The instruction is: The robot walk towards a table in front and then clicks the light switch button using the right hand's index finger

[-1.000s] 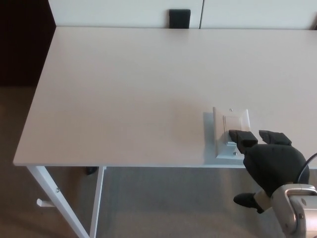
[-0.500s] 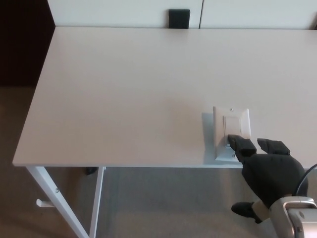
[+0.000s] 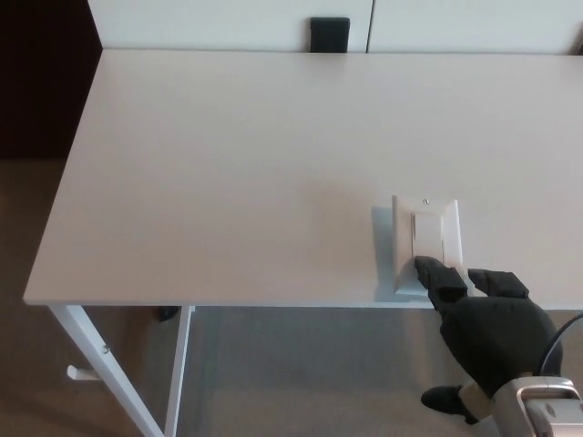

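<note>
Reaching in from the five-o'clock corner, black three-fingered right hand [image 3: 487, 330], fingers held apart and gripping nothing, index finger [image 3: 439, 276] stretched toward twelve o'clock. Fingertip lying on the near end of the white rectangular light switch plate [image 3: 426, 244], at or just short of the lower edge of the rocker button [image 3: 429, 234]; actual contact hard to tell from this angle. Second finger pointing the same way at three o'clock of the index, just beside the plate's near right corner, over the table edge. Switch lying flat near the front edge of the broad white tabletop [image 3: 237, 164], toward its right side. Small black block [image 3: 330, 34] well apart at the far edge, around twelve o'clock. Left hand out of sight.

Judged to be in the pressing step, walking apparently done. Next move likely calling for a slight advance toward twelve o'clock and a firm downward push of the index tip onto the rocker, other finger kept off the plate.
</note>
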